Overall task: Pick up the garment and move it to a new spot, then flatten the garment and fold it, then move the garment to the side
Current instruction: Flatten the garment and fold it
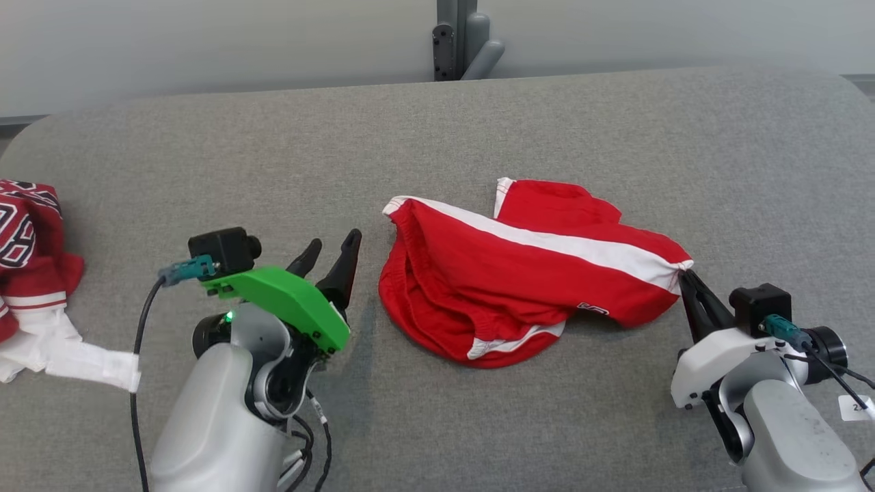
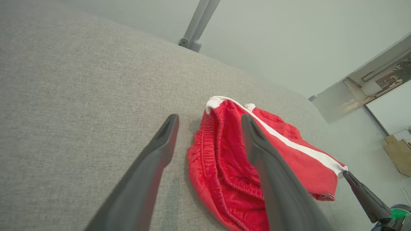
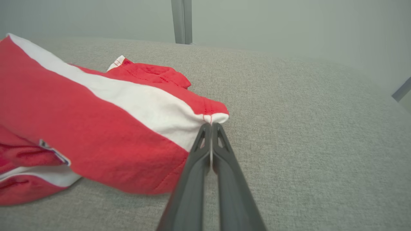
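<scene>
At the right end of the shorts (image 1: 519, 273), your right gripper (image 1: 685, 277) has its fingers pressed together, pinching the white-striped hem corner. They lie mid-cushion (image 1: 478, 123), long axis running left to right between your two grippers. Just off their left, waistband end, your left gripper (image 1: 331, 249) hangs with fingers spread, empty; I judge it the nearer arm for that end.

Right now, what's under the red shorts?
The shorts lie crumpled on the grey cushion, which shows all around them. The fabric hides whatever sits directly beneath, so I cannot tell whether anything else is there.
</scene>
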Controlling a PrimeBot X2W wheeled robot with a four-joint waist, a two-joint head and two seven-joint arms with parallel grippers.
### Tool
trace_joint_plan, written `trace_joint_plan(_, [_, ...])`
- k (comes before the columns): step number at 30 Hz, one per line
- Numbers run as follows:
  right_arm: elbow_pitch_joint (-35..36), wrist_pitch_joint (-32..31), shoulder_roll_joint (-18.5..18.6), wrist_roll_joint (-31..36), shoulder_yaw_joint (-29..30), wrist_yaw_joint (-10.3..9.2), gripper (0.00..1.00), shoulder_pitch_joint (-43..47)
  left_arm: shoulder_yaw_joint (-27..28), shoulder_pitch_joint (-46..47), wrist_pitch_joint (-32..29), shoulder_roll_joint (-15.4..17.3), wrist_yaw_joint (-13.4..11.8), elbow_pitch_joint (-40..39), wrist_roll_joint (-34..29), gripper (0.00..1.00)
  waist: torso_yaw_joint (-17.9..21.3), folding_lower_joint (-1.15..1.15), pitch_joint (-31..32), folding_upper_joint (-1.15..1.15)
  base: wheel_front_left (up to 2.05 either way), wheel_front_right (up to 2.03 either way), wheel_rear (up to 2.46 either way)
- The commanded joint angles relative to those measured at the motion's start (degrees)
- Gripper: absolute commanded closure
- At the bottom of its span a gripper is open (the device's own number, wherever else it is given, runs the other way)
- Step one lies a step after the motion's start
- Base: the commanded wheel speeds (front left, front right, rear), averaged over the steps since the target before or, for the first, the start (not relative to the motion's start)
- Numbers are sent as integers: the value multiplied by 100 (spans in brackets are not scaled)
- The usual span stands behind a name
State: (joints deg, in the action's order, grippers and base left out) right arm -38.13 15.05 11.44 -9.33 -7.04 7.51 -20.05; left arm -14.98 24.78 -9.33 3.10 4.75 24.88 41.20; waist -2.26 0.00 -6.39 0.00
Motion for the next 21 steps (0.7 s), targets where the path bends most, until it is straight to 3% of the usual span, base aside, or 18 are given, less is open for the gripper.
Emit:
trace_joint_plan(1, [-21,9,11,52,-30,-4,100,-64,5,149,-169,10,-92,141,207,0,104,0,-94,0,0,0,0])
trace_joint_plan(5, [-47,9,-7,98,-139,-4,100,-217,-141,564,-635,-15,-382,602,1337,0,203,0,-208,0,0,0,0])
trace_joint_plan(11, [-98,9,5,176,-190,-4,100,-334,-546,1150,-720,-11,-738,1178,2952,0,286,0,-332,0,0,0,0])
trace_joint_plan(16, [-108,9,-64,214,-251,-4,100,-401,-857,1617,-468,-12,-756,1655,3423,0,402,0,-422,0,0,0,0])
trace_joint_plan(21, [-80,9,-115,251,-295,-4,100,-459,-1096,1970,-174,-12,-767,2204,3464,0,520,0,-497,0,0,0,0])
